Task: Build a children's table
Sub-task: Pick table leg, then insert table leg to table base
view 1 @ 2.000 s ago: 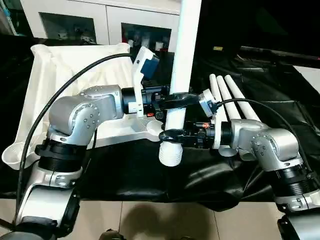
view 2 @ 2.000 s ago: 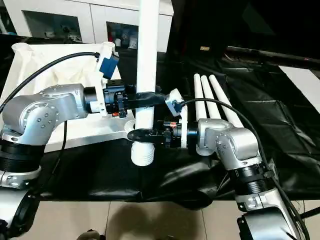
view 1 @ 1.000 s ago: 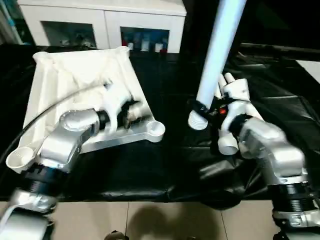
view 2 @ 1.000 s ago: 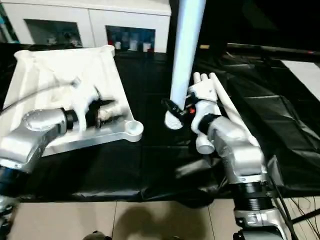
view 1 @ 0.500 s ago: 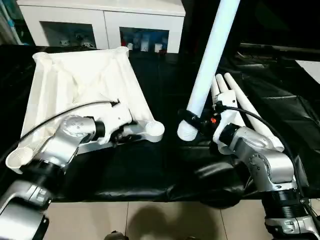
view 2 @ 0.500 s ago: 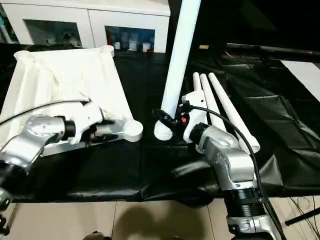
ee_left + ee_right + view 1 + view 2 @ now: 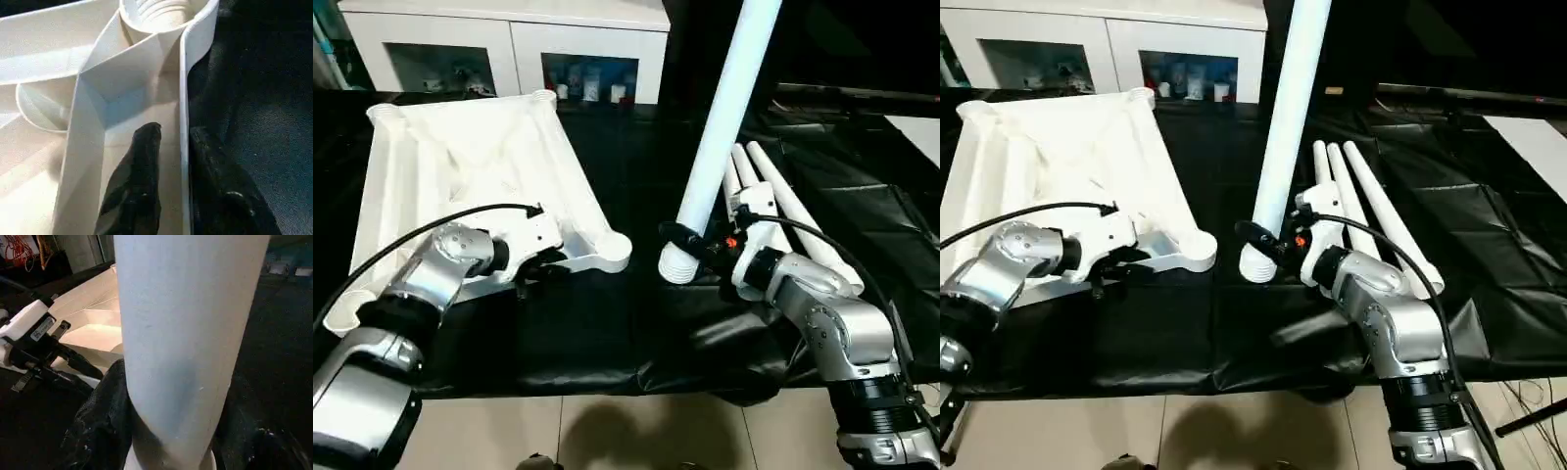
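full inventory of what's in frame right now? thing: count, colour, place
tabletop: 1, white, upside down on the black cover, left side, ribbed underside up
corner socket: 1, white, round, near corner of the tabletop, closest to the held leg
held leg: 1, white tube, tilted near upright, ribbed end low, beside that socket
spare legs: 3, white, lying side by side on the cover, right of the held leg
black cover: 1, black, over the work surface
cabinet: 1, white, glass doors, behind
left gripper: 1, black, fingers either side of the tabletop's edge wall
right gripper: 1, black, around the held leg's lower end
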Available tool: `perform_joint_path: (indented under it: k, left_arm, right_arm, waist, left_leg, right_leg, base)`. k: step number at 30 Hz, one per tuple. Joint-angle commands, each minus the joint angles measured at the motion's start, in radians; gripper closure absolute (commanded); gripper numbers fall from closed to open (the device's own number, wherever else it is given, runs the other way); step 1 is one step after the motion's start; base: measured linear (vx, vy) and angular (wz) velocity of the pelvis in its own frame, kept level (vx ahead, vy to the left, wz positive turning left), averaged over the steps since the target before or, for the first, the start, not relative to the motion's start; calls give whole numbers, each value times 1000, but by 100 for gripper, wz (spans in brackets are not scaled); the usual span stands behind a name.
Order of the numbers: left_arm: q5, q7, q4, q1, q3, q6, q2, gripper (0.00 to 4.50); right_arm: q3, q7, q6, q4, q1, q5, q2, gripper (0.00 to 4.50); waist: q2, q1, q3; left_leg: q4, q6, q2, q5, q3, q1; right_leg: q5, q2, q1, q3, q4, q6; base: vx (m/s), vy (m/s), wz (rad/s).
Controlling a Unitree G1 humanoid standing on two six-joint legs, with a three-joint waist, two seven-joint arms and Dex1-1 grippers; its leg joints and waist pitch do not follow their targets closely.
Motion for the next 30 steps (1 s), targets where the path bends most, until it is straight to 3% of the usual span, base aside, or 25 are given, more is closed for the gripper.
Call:
perform_joint_path:
  k: [1,9,13,15,16,18,19,20,22,24,27,28,30]
  left_arm:
    - [10,-10,22,-19,-3,-3,10,379]
    - [-11,-72,7,-11,3,13,11,447]
    - [-56,-150,-45,13,20,37,0,447]
    - [-104,-193,-139,55,23,89,-19,447]
    - [-116,-197,-197,85,14,115,-34,450]
    - [-122,-195,-238,108,5,131,-46,450]
    - [-129,-190,-277,130,-5,150,-59,450]
    - [-131,-184,-301,146,-10,159,-73,450]
    - [-128,-173,-313,157,-14,163,-84,450]
    - [-100,-126,-313,175,-26,152,-108,450]
    - [-81,-114,-305,177,-32,145,-111,450]
    - [-71,-112,-302,177,-36,142,-108,450]
    - [-57,-112,-303,177,-38,143,-104,450]
  right_arm:
    - [-1,8,13,-30,0,15,-10,264]
    - [3,26,16,-19,-11,21,-15,264]
    - [10,59,27,-11,-21,35,-25,264]
    - [20,103,35,-4,-34,49,-38,264]
    - [25,124,38,11,-46,52,-42,264]
    - [30,139,39,25,-55,53,-44,264]
    - [40,151,32,48,-67,44,-44,264]
    - [48,155,25,70,-80,34,-43,264]
    - [54,157,18,92,-92,26,-39,264]
    - [72,167,-1,160,-126,5,-23,264]
    - [92,182,-9,185,-136,-8,-22,264]
    - [100,189,-13,190,-137,-14,-23,264]
    - [107,197,-13,196,-139,-17,-23,264]
  waist:
    - [6,0,-74]
    - [7,-2,-74]
    - [9,-2,-77]
    - [8,-1,-78]
    - [2,-1,-76]
    - [5,2,-75]
    - [6,6,-73]
    - [-2,9,-73]
    - [1,15,-71]
    - [-10,17,-69]
    - [-9,17,-68]
    - [-15,16,-68]
    - [-13,16,-69]
  left_leg:
    - [-80,-20,24,-145,-5,12]
    - [-80,-16,26,-145,-5,12]
    - [-78,-5,27,-117,-4,12]
    - [-78,0,28,-113,-3,13]
    - [-78,8,30,-106,-2,10]
    - [-76,16,30,-108,3,16]
    - [-77,18,30,-115,3,14]
    - [-78,16,32,-122,4,15]
    - [-78,8,32,-139,6,20]
    - [-78,5,31,-158,7,20]
    - [-80,2,30,-158,5,17]
    - [-81,3,30,-155,4,15]
    - [-82,4,29,-150,3,13]
  right_leg:
    - [-119,-76,54,49,-77,-195]
    - [-114,-78,54,49,-76,-207]
    - [-48,-77,56,50,-69,-228]
    - [-29,-79,57,49,-66,-238]
    - [-20,-80,59,49,-65,-246]
    - [-31,-77,52,49,-68,-249]
    - [-52,-78,53,50,-71,-247]
    - [-78,-80,52,49,-71,-242]
    - [-129,-80,47,49,-78,-232]
    - [-187,-80,45,50,-83,-212]
    - [-236,-81,45,50,-88,-181]
    - [-244,-80,46,50,-88,-169]
    - [-246,-81,46,49,-89,-157]
  base:
    - [0,0,0]
    - [0,0,0]
    - [0,0,0]
    - [0,0,0]
    - [0,0,0]
    - [0,0,0]
    - [0,0,0]
    - [0,0,0]
    - [0,0,0]
    - [0,0,0]
    - [0,0,0]
    - [0,0,0]
    - [0,0,0]
